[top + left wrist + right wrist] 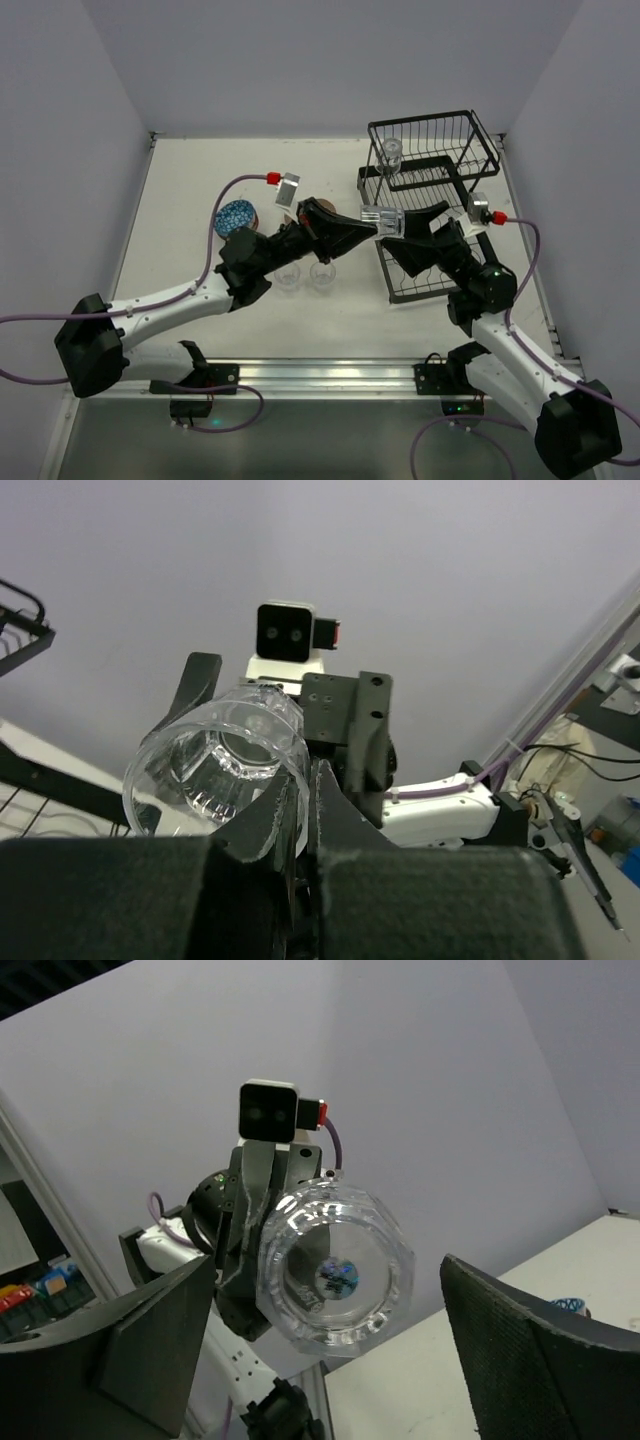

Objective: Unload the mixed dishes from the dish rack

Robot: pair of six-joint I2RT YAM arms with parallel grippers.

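My left arm [170, 296] and right arm [520, 350] are white tubes with black joints. My left gripper [305, 820] and right gripper [330, 1280] are matt black; a red-plugged purple cable [214, 222] feeds each wrist camera [288, 188].

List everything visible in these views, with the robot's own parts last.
glass cups: four, clear; one in the rack's upper basket, two side by side on the table, one held in mid-air between the two hands
blue speckled bowl: one, blue and white; on the table left of centre
reddish-brown dish: one; mostly hidden behind the left arm, type unclear
dish rack: one, black wire, two tiers; far right of the table
table: one, white
left hand: one, black; shut on the raised cup's rim
right hand: one, black; open, its fingers standing wide on either side of that cup
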